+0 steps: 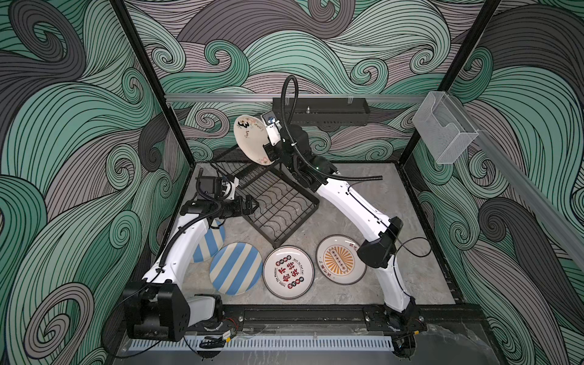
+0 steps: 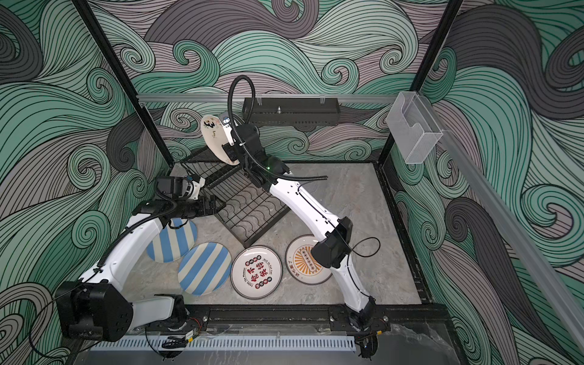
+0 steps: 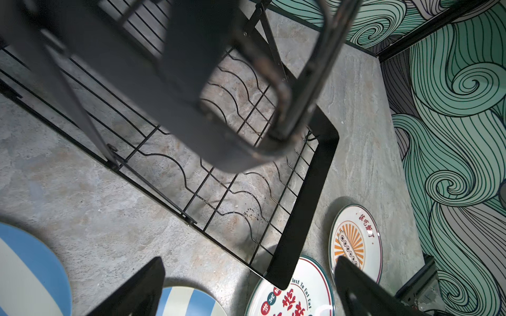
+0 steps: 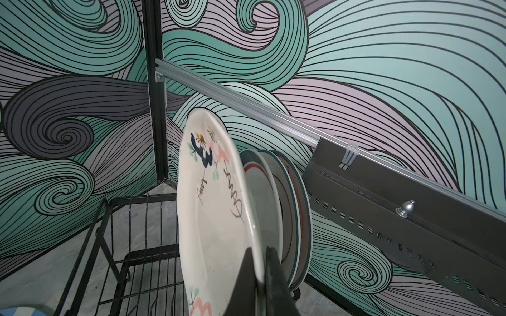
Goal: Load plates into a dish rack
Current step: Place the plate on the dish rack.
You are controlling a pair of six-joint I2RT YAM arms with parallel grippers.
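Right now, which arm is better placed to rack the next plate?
Right. The right claw is shut on the cream plate, held on edge above the dish rack beside the standing plates. The left claw is open and empty.

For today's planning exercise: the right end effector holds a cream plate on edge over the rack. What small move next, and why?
Probably lower the cream plate into a free dish rack slot: the right end effector holds it upright beside the racked plates, not yet seated.

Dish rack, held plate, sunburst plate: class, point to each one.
dish rack (image 1: 281,205), in a top view, on its wavy wire base.
held plate (image 1: 252,142), in a top view, on its cream face.
sunburst plate (image 1: 339,260), in a top view, on its orange centre.
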